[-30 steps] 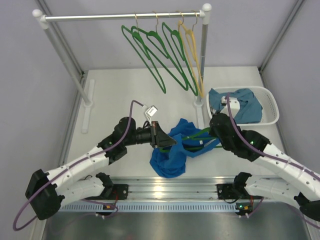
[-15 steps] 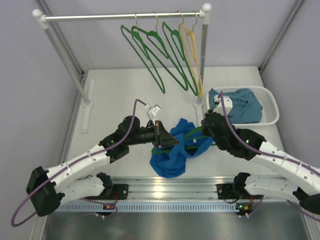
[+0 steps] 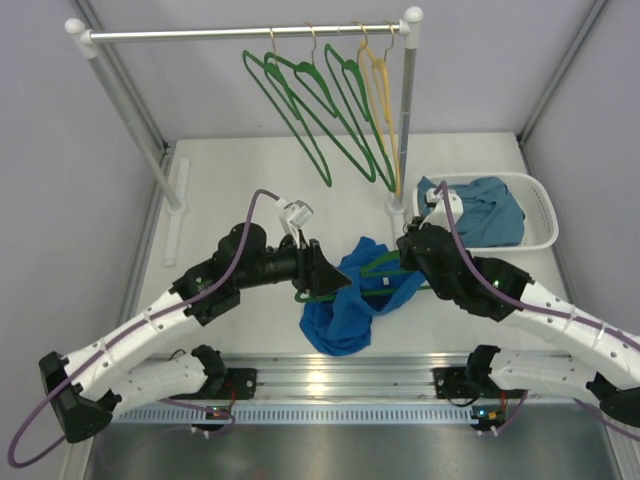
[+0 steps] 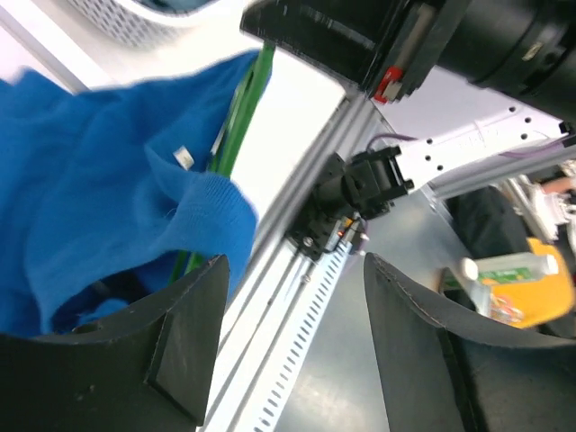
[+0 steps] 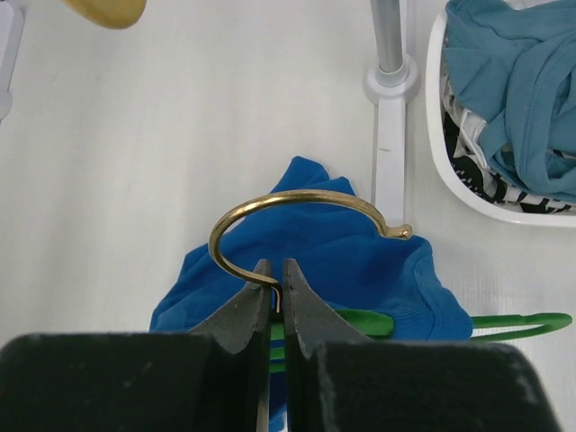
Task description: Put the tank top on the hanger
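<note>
While the right tool [image 5: 277, 297] pinches the brass hook [image 5: 297, 196] of the hanger [image 5: 360, 321], the left tool [image 4: 295, 261] stands wide open with nothing between its jaws.

The right jaws are closed tight on the hook's stem, and the hook arches beyond the fingertips. The hanger's green arms run into the tank top [image 5: 342, 252], which hangs bunched between the two arms, just past the right tool. In the left wrist view blue fabric sits just beside one finger of the left tool, perhaps brushing it, though the blur leaves that unsure. Green wire shows in a fold. Farther out, a white basket [image 3: 540, 215] on the right holds a teal garment [image 5: 513, 81]. At the back, the rail [image 3: 240, 33] carries green hangers [image 3: 330, 110] and a yellow hanger [image 3: 385, 100].
</note>
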Robot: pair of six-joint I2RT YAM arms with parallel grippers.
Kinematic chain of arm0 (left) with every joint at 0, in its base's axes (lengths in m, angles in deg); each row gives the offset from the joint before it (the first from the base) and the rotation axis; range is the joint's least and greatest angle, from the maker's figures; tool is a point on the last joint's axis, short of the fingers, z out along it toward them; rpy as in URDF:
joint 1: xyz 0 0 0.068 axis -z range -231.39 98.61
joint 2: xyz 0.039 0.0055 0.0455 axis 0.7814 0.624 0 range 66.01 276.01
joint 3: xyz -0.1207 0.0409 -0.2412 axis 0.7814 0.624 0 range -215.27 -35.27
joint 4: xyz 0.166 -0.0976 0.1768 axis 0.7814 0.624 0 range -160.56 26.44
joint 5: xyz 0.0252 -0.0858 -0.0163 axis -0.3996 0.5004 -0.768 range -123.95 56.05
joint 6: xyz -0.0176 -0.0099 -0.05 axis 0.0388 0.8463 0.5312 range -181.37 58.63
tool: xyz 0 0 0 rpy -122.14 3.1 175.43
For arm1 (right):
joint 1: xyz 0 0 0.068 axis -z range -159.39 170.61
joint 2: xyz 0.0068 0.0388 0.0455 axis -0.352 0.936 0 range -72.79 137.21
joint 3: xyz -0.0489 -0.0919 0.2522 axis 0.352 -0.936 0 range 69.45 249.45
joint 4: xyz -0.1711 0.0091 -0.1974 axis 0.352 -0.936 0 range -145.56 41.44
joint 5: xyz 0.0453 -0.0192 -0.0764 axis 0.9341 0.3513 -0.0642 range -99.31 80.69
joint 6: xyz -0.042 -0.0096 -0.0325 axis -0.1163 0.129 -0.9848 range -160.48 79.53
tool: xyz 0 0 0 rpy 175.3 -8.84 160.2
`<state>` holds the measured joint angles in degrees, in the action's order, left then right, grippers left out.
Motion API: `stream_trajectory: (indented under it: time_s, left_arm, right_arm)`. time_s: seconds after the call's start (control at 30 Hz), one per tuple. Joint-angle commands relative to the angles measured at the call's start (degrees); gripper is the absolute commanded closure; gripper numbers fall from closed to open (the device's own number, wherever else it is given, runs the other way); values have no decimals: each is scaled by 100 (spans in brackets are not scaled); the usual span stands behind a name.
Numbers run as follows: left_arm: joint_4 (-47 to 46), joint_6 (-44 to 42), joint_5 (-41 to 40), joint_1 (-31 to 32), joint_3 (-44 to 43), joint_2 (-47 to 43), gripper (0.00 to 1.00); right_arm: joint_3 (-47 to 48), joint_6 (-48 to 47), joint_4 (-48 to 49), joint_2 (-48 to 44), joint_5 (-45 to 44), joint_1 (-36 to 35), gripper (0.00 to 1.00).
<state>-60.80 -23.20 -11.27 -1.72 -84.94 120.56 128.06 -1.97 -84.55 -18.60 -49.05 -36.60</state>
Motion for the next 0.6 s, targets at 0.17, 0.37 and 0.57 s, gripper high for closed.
stream_trajectory:
  time_s: [0.17,0.37,0.57]
  left_arm:
    - [1493,-1593,-729,25,-982,-225,33]
    - [1739,-2190,-711,139,-1001,249,33]
    - [1696,-2463,-783,236,-1010,610,33]
  right_arm:
    - [107,-299,355,-40,151,-211,100]
    - [142,-361,399,3,239,-282,100]
    - [247,-431,373,82,257,-361,100]
